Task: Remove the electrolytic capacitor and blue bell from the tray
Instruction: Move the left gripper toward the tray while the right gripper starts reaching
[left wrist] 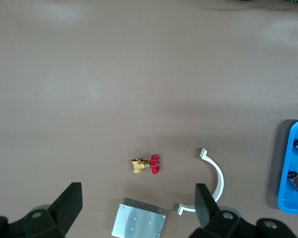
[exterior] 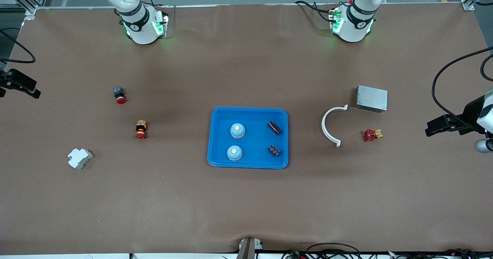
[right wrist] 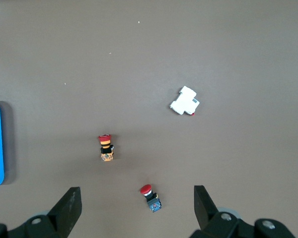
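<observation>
Nearest: grey box, valve (exterior: 234,153), clip left; red pushbuttons right. Nothing lifted yet; left gripper (left wrist: 139,208), right gripper (right wrist: 136,206) high, jaws open. Next: descend, grasp.

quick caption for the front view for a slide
Blue tray holding two blue bells and two dark capacitors, untouched, other parts scattered around.

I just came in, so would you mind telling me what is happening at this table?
Nothing is being handled yet. The blue tray sits mid-table holding two blue bells and two dark capacitors. The left tool hangs open over the grey box, red valve and white curved clip. The right tool hangs open over two red pushbuttons at its end of the table. Both arms wait, and nothing has left the tray.
</observation>
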You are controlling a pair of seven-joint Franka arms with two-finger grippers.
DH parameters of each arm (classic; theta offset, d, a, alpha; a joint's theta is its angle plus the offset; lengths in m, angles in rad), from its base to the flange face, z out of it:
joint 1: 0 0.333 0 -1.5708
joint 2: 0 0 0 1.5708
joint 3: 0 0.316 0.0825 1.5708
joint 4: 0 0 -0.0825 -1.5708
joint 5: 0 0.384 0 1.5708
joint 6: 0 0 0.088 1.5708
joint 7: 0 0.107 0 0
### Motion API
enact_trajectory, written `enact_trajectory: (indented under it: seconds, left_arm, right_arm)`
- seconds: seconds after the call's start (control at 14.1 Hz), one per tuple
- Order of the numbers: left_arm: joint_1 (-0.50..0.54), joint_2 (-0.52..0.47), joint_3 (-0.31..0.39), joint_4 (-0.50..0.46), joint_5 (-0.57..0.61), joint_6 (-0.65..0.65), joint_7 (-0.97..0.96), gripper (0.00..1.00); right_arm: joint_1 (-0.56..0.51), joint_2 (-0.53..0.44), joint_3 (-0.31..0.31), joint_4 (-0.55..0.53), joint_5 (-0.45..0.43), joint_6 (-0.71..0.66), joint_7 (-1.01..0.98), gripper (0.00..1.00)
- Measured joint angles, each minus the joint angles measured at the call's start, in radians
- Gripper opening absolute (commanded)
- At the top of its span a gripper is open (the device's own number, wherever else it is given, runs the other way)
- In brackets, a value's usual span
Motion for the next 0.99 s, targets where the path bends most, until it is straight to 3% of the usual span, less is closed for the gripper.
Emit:
enact_trajectory:
  seconds: [0.99]
  left_arm:
    - [-0.006, 0.0, -0.003, 0.001, 0.0, 0.0, -0.003, 1.0]
  right_arm:
    - [-0.001, 0.0, -0.005, -0.001, 0.0, 0.004, 0.0, 1.0]
